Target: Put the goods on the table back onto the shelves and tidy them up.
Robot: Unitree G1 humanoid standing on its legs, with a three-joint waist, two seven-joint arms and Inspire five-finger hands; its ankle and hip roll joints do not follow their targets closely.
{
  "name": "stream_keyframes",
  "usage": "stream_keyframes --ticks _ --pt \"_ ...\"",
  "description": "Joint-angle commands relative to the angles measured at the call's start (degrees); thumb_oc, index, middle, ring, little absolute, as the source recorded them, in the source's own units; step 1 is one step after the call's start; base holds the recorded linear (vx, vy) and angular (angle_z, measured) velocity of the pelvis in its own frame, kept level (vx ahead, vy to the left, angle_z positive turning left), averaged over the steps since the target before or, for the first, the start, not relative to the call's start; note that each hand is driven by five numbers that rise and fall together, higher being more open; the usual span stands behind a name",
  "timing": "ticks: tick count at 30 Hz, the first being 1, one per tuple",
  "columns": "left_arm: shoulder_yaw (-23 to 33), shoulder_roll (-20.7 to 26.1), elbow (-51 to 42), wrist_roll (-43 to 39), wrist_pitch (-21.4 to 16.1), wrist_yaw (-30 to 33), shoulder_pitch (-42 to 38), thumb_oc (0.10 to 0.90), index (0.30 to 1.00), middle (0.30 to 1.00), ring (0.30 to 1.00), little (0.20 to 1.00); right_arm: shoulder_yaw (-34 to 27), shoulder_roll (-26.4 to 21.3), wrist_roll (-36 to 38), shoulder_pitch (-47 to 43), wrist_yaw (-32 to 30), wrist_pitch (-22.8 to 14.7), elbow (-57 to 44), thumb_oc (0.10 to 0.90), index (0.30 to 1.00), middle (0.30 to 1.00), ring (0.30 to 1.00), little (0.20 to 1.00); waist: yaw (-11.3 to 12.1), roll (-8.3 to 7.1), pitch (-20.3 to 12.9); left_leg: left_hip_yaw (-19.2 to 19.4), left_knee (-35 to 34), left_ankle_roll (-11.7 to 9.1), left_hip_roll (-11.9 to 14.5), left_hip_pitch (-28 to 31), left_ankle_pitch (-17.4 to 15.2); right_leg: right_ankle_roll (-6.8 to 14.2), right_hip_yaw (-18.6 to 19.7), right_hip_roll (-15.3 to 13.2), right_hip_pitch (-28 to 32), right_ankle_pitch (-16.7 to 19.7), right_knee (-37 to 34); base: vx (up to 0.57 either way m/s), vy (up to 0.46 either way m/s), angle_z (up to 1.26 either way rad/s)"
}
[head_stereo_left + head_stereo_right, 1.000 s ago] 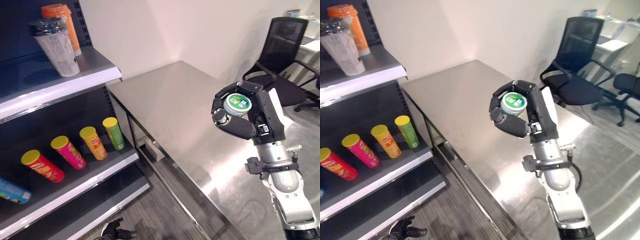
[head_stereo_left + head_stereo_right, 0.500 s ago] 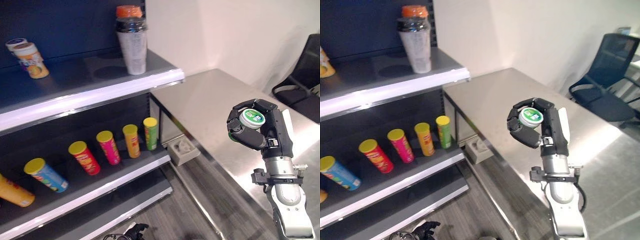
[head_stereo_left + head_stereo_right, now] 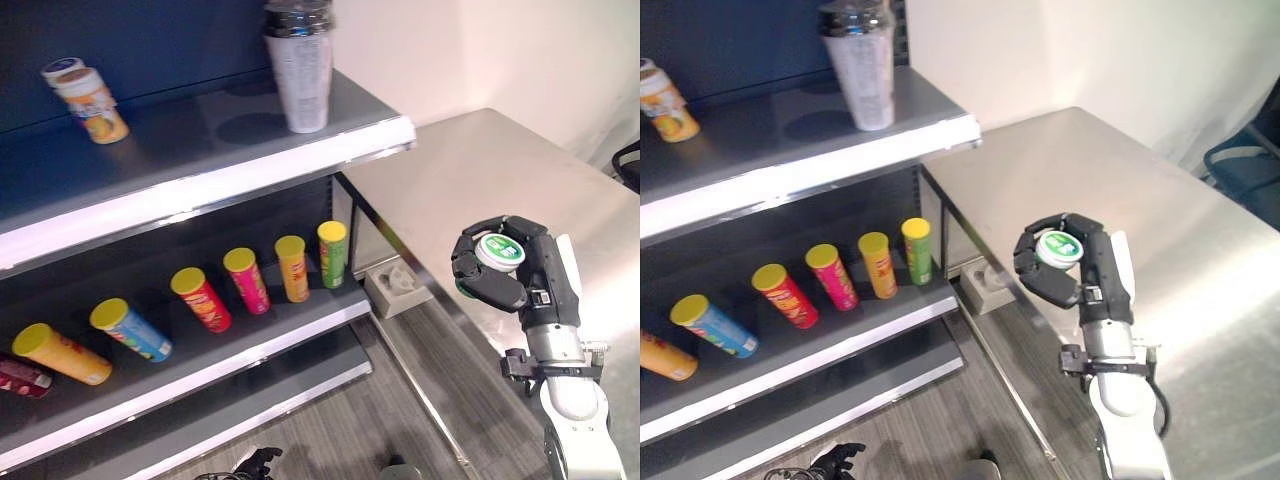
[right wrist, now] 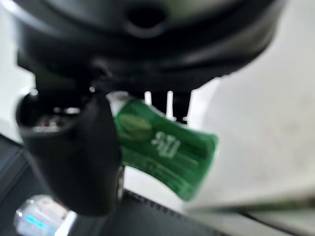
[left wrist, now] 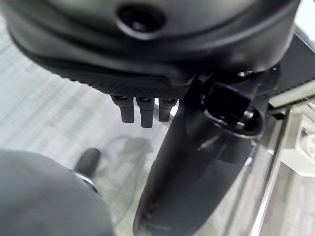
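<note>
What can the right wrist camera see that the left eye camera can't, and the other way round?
The right wrist view adds the green can's printed side wall, seen close up beside the right hand. The left eye view adds the can's round lid, the shelves, the row of tubes standing on the lower shelf, the tall cup on the upper one and the steel table. Both show the right hand curled round the green can, lifted off the table.

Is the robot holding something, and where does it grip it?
Yes: the right hand holds a green can, fingers and thumb curled round its sides, lid facing up.
</note>
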Motion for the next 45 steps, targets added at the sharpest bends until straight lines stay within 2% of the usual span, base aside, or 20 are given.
stream_keyframes --ticks 1,3,4,5,6,8,9,10,11,12,13,14,17,23,27,32,34,36,39,45 --pt "3.00 -0.69 1.90 -2.01 -2.17 -0.96 -2.29 0.800 0.900 0.900 0.900 0.900 -5.00 -0.50 -0.30 -6.75 -1.86 -6.05 -7.71 0.400 0.300 0.300 0.300 0.300 -1.21 -5.68 -2.68 -0.44 0.23 0.01 -5.82 3.24 -6.80 -3.49 4.33 6.14 3.50 7.29 -3.49 0.04 0.009 0.08" --pt "5.40 -0.80 0.40 -2.88 -2.42 -0.26 -2.10 0.800 0.900 0.900 0.900 0.900 -5.16 -1.02 0.21 -7.86 -2.11 -6.36 -7.19 0.400 0.300 0.300 0.300 0.300 0.04 -7.03 -1.45 -2.15 8.21 -0.51 -5.94 0.95 -7.57 -4.10 4.83 4.80 5.20 8.72 -6.42 0.00 0.000 0.00" --pt "5.42 -0.79 0.39 -2.87 -2.41 -0.26 -2.12 0.800 0.900 0.900 0.900 0.900 -5.15 -1.02 0.21 -7.90 -2.12 -6.38 -7.16 0.400 0.300 0.300 0.300 0.300 -0.03 -7.00 -1.47 -2.22 8.80 -0.53 -5.80 0.60 -7.88 -4.12 4.77 4.85 5.15 8.75 -6.45 -0.07 0.052 -0.04" --pt "7.47 -0.86 -0.01 -3.54 -2.33 0.29 -1.82 0.800 0.900 0.900 0.900 0.900 -4.44 -1.12 0.62 -9.50 -2.49 -6.41 -6.29 0.400 0.300 0.300 0.300 0.300 0.94 -7.62 -1.00 -4.40 13.22 -1.01 -4.67 -1.82 -8.95 -4.06 5.86 3.37 5.33 9.24 -7.17 -0.08 0.105 -0.12" --pt "8.91 -0.94 -0.13 -4.67 -2.26 0.63 -1.51 0.800 0.900 0.900 0.900 0.900 -4.07 -1.27 0.70 -9.91 -2.44 -6.41 -6.37 0.400 0.300 0.300 0.300 0.300 0.89 -8.28 -1.19 -3.24 14.83 -1.01 -1.98 -2.68 -9.24 -3.80 5.86 1.93 5.17 9.34 -7.17 -0.07 0.106 -0.23" --pt "8.96 -0.94 -0.15 -4.67 -2.25 0.63 -1.50 0.800 0.900 0.900 0.900 0.900 -4.01 -1.28 0.70 -9.95 -2.45 -6.41 -6.36 0.400 0.300 0.300 0.300 0.300 0.84 -8.16 -1.10 -3.32 15.51 -1.08 -1.72 -2.90 -9.68 -3.83 5.83 2.10 5.26 9.31 -7.17 -0.01 0.100 -0.22" --pt "11.29 -1.14 0.48 -5.67 -2.33 0.86 -0.79 0.800 0.900 0.900 0.900 0.900 -4.12 -1.30 0.82 -9.54 -1.66 -6.23 -7.11 0.400 0.300 0.300 0.300 0.300 0.68 -8.02 -2.11 0.31 12.69 -0.39 4.12 -0.57 -8.43 -3.29 5.96 0.09 4.58 8.58 -6.60 0.10 0.367 -0.04" --pt "11.18 -1.18 2.04 -4.41 -2.04 1.01 -0.22 0.800 0.900 0.900 0.900 0.900 -3.43 -1.22 0.83 -9.20 -0.97 -6.21 -7.96 0.400 0.300 0.300 0.300 0.300 0.73 -6.74 -3.49 -0.81 9.22 -0.68 7.15 0.89 -5.72 -2.68 6.79 -1.02 4.12 7.18 -6.22 0.10 0.365 0.03" --pt "11.18 -1.22 2.06 -4.39 -2.06 1.02 -0.18 0.800 0.900 0.900 0.900 0.900 -3.42 -1.23 0.82 -9.14 -0.97 -6.19 -8.00 0.400 0.300 0.300 0.300 0.300 0.71 -6.68 -3.48 -0.81 9.03 -0.74 7.19 1.04 -5.65 -2.71 6.76 -0.95 4.18 7.10 -6.17 0.16 0.408 0.02" --pt "10.22 -1.13 2.46 -3.13 -1.94 1.20 -0.45 0.800 0.900 0.900 0.900 0.900 -2.96 -1.59 0.52 -8.70 -0.67 -6.22 -8.99 0.400 0.300 0.300 0.300 0.300 0.44 -5.62 -4.05 -3.02 6.85 -1.61 10.22 1.08 -2.70 -2.10 7.41 -2.05 4.03 5.83 -5.64 0.10 0.319 0.01" --pt "9.63 -1.25 2.46 -2.63 -1.68 1.01 -0.78 0.800 0.900 0.900 0.900 0.900 -2.58 -1.72 0.30 -8.64 -0.77 -6.30 -9.43 0.400 0.300 0.300 0.300 0.300 0.16 -4.88 -3.95 -3.35 5.39 -1.79 10.50 1.40 -2.35 -1.84 7.54 -2.39 3.96 5.40 -5.25 0.17 0.595 -0.02" --pt "7.79 -2.42 2.57 -0.82 -1.68 0.83 -1.17 0.800 0.900 0.900 0.900 0.900 -2.28 -1.10 0.70 -8.22 -0.21 -6.07 -9.55 0.400 0.300 0.300 0.300 0.300 -0.76 -2.77 -3.95 -1.58 0.23 -2.96 9.41 3.28 -2.89 -0.88 7.25 -3.37 4.02 5.69 -5.29 0.12 0.517 -0.04" --pt "6.58 -2.60 2.36 0.55 -2.38 0.71 -1.16 0.800 0.900 0.900 0.900 0.900 -1.97 -0.17 0.41 -8.27 -0.09 -5.90 -9.10 0.400 0.300 0.300 0.300 0.300 -1.37 -1.90 -3.78 -1.02 0.23 -3.74 7.21 3.08 -4.31 -0.11 7.65 -4.75 3.53 8.33 -6.01 0.05 0.287 0.03" --pt "6.62 -1.40 2.72 -0.55 -2.69 1.22 -2.00 0.800 0.900 0.900 0.900 0.900 0.74 1.77 1.09 -11.04 0.18 -5.70 -9.80 0.400 0.300 0.300 0.300 0.300 -0.62 -2.12 -1.94 -0.78 0.23 -2.13 1.11 3.36 -7.02 1.92 10.16 -9.60 1.37 16.12 -7.05 0.01 0.297 -0.14" --pt "6.66 -1.62 3.15 -1.44 -2.90 1.58 -2.87 0.800 0.900 0.900 0.900 0.900 2.19 1.95 1.50 -11.62 0.49 -5.66 -10.96 0.400 0.300 0.300 0.300 0.300 -0.43 -2.57 -1.10 -1.17 0.23 -0.85 -1.77 3.48 -8.47 2.26 10.39 -11.68 0.98 18.62 -8.30 -0.01 0.245 0.01" --pt "5.91 -1.41 3.25 -2.54 -2.75 0.81 -1.65 0.800 0.900 0.900 0.900 0.900 6.23 1.85 5.55 -12.04 1.82 -5.83 -12.93 0.400 0.300 0.300 0.300 0.300 0.64 -3.13 -1.31 0.29 0.23 -0.39 -3.19 3.88 -8.78 2.46 3.56 -12.37 0.99 21.97 -9.15 0.00 0.129 -0.29" --pt "3.84 -1.43 4.03 -2.84 -2.41 0.27 -2.31 0.800 0.900 0.900 0.900 0.900 13.15 -1.54 9.21 -14.54 3.51 -6.33 -16.52 0.400 0.300 0.300 0.300 0.300 1.29 -3.70 -1.54 0.98 0.23 -0.36 -3.56 4.10 -8.66 2.40 0.48 -12.15 1.36 22.17 -9.50 0.00 0.099 -0.31" --pt "3.11 -1.42 3.96 -2.87 -2.26 0.10 -2.61 0.800 0.900 0.900 0.900 0.900 15.30 -2.93 10.01 -15.48 3.54 -6.55 -17.35 0.400 0.300 0.300 0.300 0.300 1.49 -3.89 -1.54 1.01 0.23 -0.38 -3.58 4.16 -8.65 2.42 -0.51 -11.97 1.70 22.10 -9.60 -0.02 0.040 -0.31" --pt "-1.53 -1.47 3.52 -2.91 -1.79 -0.54 -4.95 0.800 0.900 0.900 0.900 0.900 29.32 -10.47 13.74 -26.32 2.32 -7.31 -19.27 0.400 0.300 0.300 0.300 0.300 3.04 -5.15 -1.97 0.50 0.23 -0.28 -3.73 4.47 -8.56 2.40 -2.19 -11.21 2.25 21.88 -9.74 -0.02 0.060 -0.10" --pt "-4.28 -1.17 3.82 -4.12 -1.02 -0.78 -5.54 0.800 0.900 0.900 0.900 0.900 39.77 -14.64 17.09 -39.64 -1.93 -7.83 -18.74 0.400 0.300 0.300 0.300 0.300 5.14 -6.66 -3.00 -0.45 0.23 -0.22 -3.66 4.41 -8.49 2.29 -3.16 -10.95 3.18 21.68 -9.74 -0.02 0.020 0.06"
